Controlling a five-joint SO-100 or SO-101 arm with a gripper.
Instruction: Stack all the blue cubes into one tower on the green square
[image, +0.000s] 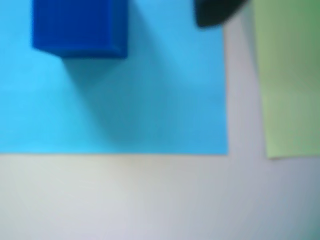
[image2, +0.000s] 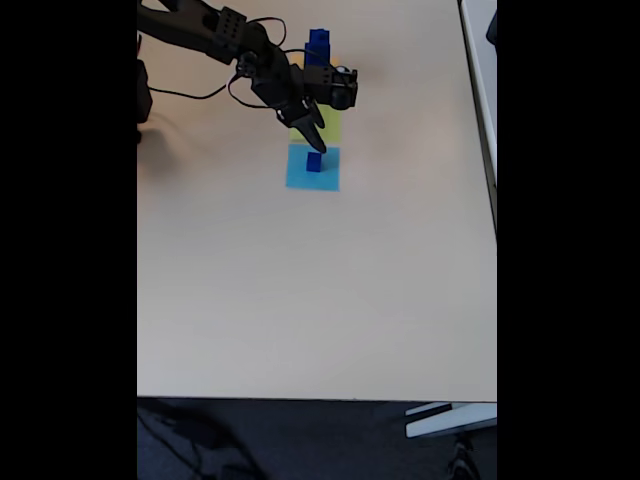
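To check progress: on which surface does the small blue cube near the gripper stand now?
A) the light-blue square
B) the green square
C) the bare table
A: in the wrist view the small blue cube stands on the light-blue square, with the green square lying apart beside it.

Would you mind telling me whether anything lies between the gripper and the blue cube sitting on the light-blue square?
Nothing visible does. In the fixed view the gripper hangs just above the small blue cube on the light-blue square, with no object between them.
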